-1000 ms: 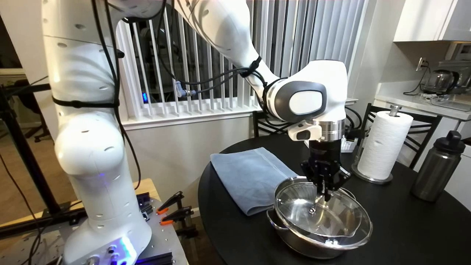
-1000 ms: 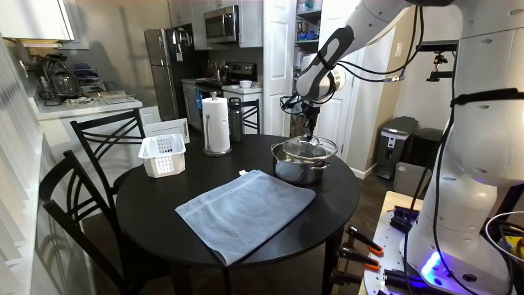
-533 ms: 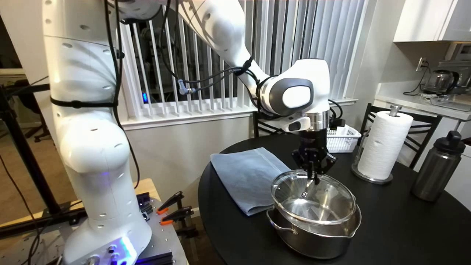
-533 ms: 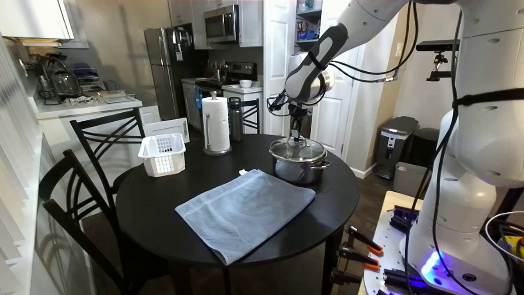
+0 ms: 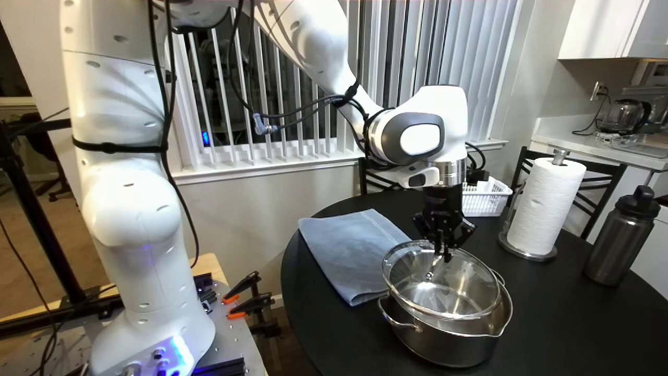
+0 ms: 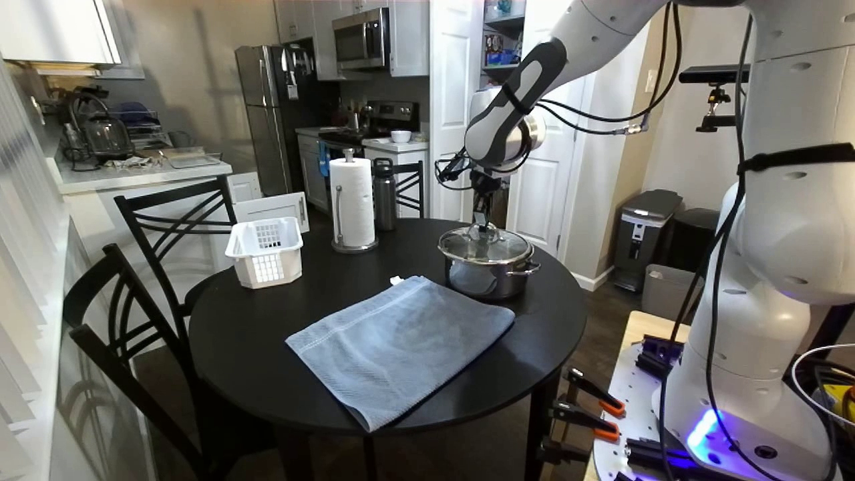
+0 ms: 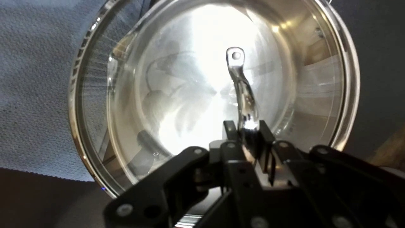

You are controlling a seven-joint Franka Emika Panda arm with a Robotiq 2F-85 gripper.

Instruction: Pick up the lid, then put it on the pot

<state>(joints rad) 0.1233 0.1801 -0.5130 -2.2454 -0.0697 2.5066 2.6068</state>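
Fridge [image 6: 284, 120] and microwave [image 6: 361, 40] show a home kitchen.

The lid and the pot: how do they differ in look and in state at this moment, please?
The lid is see-through with a metal rim; the pot is opaque, shiny metal. The lid has an arched handle on top, while the pot shows a loop handle on its side. The gripper holds the lid by its handle, whereas the pot stands on the table. Both are round, with a shiny rim.
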